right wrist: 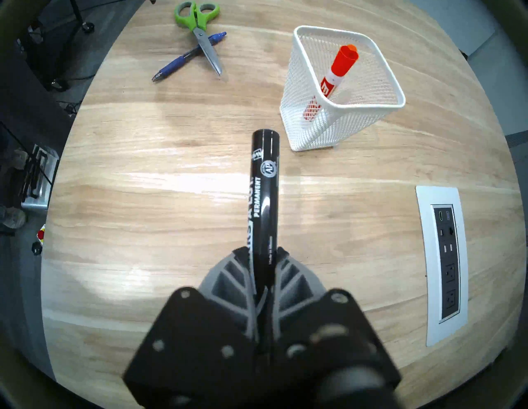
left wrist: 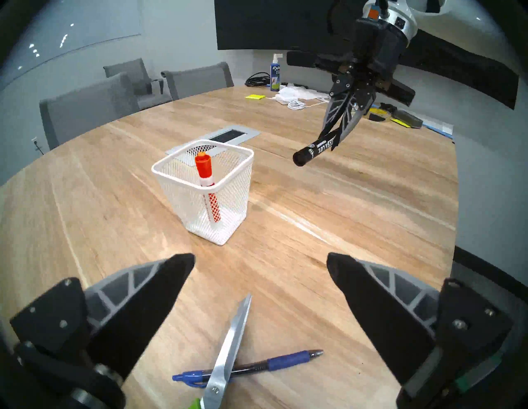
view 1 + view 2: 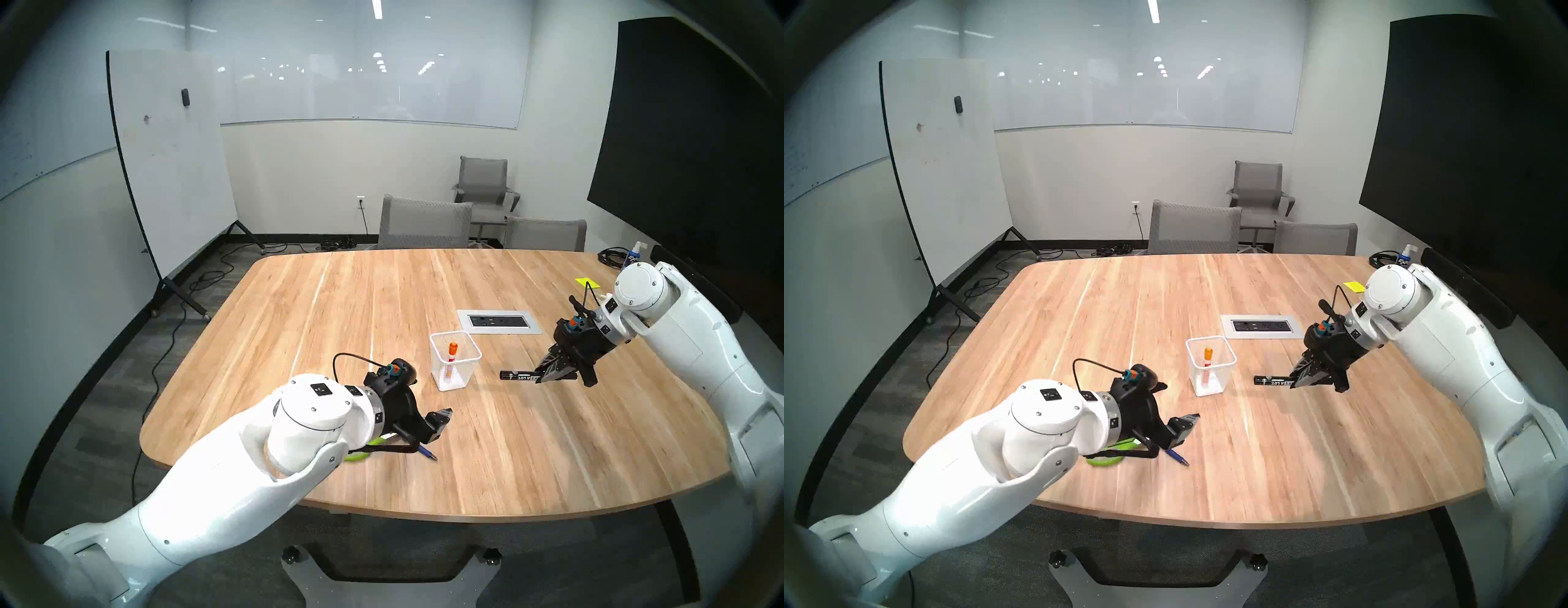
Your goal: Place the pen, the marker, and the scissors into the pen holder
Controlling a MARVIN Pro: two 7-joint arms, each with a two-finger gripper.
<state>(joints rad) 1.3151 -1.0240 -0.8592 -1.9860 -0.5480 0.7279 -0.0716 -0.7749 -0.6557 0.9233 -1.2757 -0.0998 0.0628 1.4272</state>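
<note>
Your right gripper point(image 1: 261, 254) is clamped on the black marker point(image 1: 265, 182), gripped around its middle so about half of the barrel sticks out level above the table point(image 3: 509, 446), just right of the pen holder point(image 2: 240, 155). It's a light, rigid, glossy tube, so I'd expect it to pivot in the pinch if you swing fast. The holder, white mesh and probably easy to tip, already has an orange-capped marker point(image 1: 340, 71) leaning inside, with room left. Your left gripper point(image 2: 260, 265) hangs spread wide and empty over the scissors point(image 1: 200, 31), which lie across the pen point(image 1: 185, 57). The blades are stiff and slick, so take the scissors near the pivot; the pen is thin, so pinch it mid-barrel.
</note>
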